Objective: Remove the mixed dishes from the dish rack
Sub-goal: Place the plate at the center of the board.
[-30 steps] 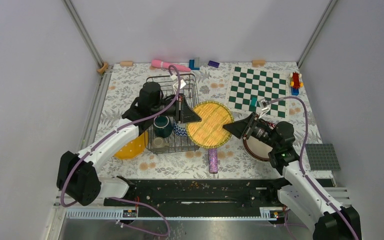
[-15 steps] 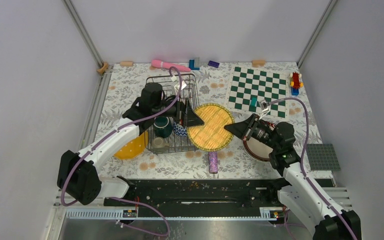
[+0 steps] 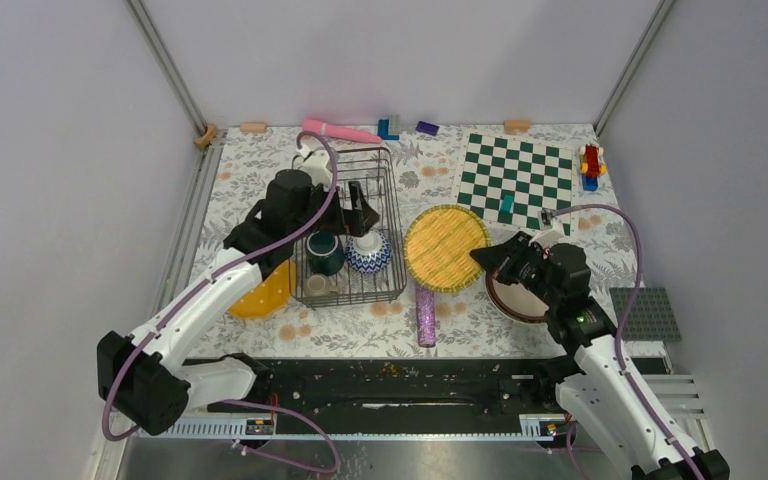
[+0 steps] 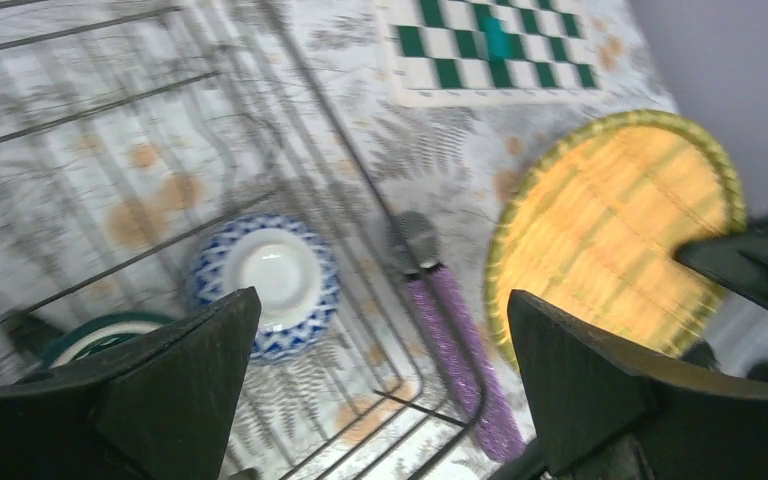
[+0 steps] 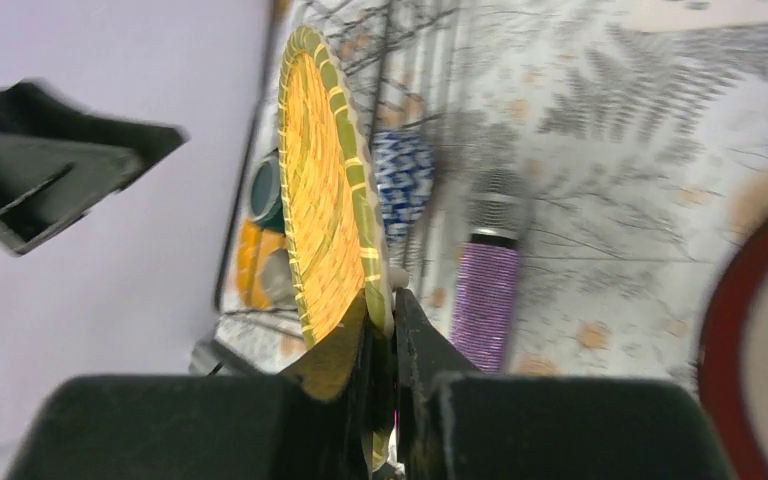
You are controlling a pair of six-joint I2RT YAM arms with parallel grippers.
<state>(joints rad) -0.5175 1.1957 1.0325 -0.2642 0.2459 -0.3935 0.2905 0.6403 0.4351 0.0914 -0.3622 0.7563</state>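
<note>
The woven yellow plate with a green rim (image 3: 446,247) hangs tilted just right of the dish rack (image 3: 350,302). My right gripper (image 3: 482,258) is shut on its lower right edge. In the right wrist view the plate (image 5: 325,200) stands on edge, its rim pinched between the fingers of that gripper (image 5: 382,310). My left gripper (image 3: 360,212) hovers open over the rack. Below the gripper (image 4: 382,300) sit the patterned bowl (image 4: 263,283) and the dark teal mug (image 4: 90,335). A small greyish cup (image 3: 317,284) stands at the rack's front.
A yellow dotted plate (image 3: 265,290) lies left of the rack. A dark red-rimmed plate (image 3: 513,295) lies under my right arm. The glittery purple cylinder (image 3: 426,315) lies in front of the held plate. The chessboard (image 3: 516,178) is at the back right, and toys line the far edge.
My left gripper opened, let go of the woven plate and drew back left over the rack. My right gripper shut on the plate's rim and carried it right, away from the rack.
</note>
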